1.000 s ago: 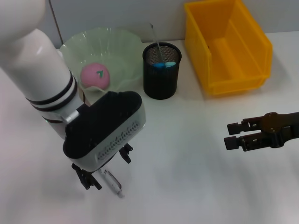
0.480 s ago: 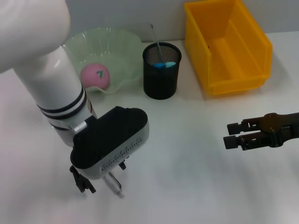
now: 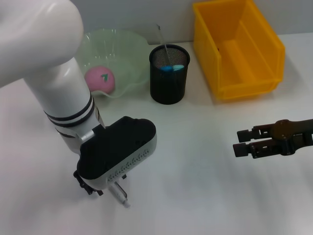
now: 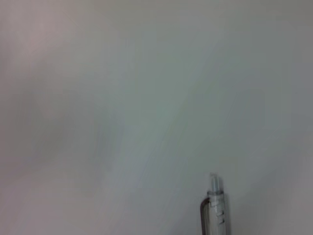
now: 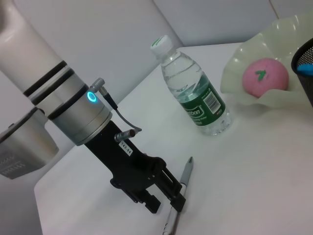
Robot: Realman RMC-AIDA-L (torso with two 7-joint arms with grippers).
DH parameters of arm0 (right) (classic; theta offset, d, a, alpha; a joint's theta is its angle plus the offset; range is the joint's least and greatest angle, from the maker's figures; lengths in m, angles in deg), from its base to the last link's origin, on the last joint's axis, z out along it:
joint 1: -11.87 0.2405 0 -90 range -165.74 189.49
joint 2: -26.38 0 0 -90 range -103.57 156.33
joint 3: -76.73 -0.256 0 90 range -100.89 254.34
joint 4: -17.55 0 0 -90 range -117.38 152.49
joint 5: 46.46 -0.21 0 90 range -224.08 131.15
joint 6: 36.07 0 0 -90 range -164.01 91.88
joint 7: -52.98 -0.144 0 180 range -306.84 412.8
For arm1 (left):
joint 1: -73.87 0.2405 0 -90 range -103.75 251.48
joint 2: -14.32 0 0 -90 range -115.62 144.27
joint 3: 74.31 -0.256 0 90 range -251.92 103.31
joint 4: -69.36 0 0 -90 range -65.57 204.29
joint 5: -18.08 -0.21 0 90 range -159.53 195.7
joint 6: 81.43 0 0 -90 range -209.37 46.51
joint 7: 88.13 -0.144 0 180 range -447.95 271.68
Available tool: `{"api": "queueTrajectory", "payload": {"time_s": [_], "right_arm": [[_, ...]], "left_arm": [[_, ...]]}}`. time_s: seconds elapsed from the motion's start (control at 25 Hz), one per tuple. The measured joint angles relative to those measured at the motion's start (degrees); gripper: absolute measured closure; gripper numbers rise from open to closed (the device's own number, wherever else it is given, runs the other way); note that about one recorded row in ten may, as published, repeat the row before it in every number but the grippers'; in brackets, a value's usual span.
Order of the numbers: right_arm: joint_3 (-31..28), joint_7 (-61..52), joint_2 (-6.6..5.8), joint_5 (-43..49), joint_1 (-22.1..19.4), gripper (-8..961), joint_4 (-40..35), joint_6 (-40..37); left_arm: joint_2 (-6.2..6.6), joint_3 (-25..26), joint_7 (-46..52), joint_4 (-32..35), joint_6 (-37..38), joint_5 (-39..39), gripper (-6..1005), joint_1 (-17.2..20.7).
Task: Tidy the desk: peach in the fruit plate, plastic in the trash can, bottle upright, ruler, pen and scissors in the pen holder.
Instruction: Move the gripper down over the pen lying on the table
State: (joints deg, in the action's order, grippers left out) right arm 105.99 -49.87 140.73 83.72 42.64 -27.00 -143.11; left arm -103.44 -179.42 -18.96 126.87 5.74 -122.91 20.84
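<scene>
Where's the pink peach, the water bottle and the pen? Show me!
peach [image 3: 100,79], head view, middle of its pink skin.
water bottle [image 5: 195,93], right wrist view, on the green label.
pen [image 5: 182,181], right wrist view, on its barrel, beside the left gripper.

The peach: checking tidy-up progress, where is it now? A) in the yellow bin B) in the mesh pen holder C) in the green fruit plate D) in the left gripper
C: the pink peach lies inside the pale green fruit plate, apart from the left gripper, which is down at the pen.
</scene>
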Motion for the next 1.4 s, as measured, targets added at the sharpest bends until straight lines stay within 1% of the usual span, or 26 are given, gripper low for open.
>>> {"api": "queueTrajectory", "payload": {"time_s": [0.16,0.6,1.0,1.24,1.36,1.4], "right_arm": [[0.0,0.0,0.0,0.0,-0.01,190,0.0,0.03],[0.0,0.01,-0.08,-0.02,-0.01,190,-0.07,0.09],[0.0,0.15,-0.1,-0.02,0.0,190,-0.25,0.08],[0.0,0.14,-0.1,-0.02,-0.01,190,-0.17,0.18],[0.0,0.13,-0.1,-0.02,-0.04,190,-0.14,0.37],[0.0,0.13,-0.1,-0.02,-0.04,190,-0.14,0.43]], "left_arm": [[-0.11,0.02,-0.01,-0.28,-0.24,-0.33,413,-0.39],[-0.43,-0.08,-0.01,-2.45,-2.39,-1.67,487,-1.22],[-0.45,-0.89,0.31,-2.81,-2.73,-1.9,597,-1.23],[-0.46,-1.08,0.48,-3.77,-3.57,-1.97,596,-1.43],[-0.51,-1.61,0.67,-3.85,-3.87,-2.12,686,-1.45],[-0.51,-1.65,0.69,-3.85,-3.9,-2.14,685,-1.45]]}}
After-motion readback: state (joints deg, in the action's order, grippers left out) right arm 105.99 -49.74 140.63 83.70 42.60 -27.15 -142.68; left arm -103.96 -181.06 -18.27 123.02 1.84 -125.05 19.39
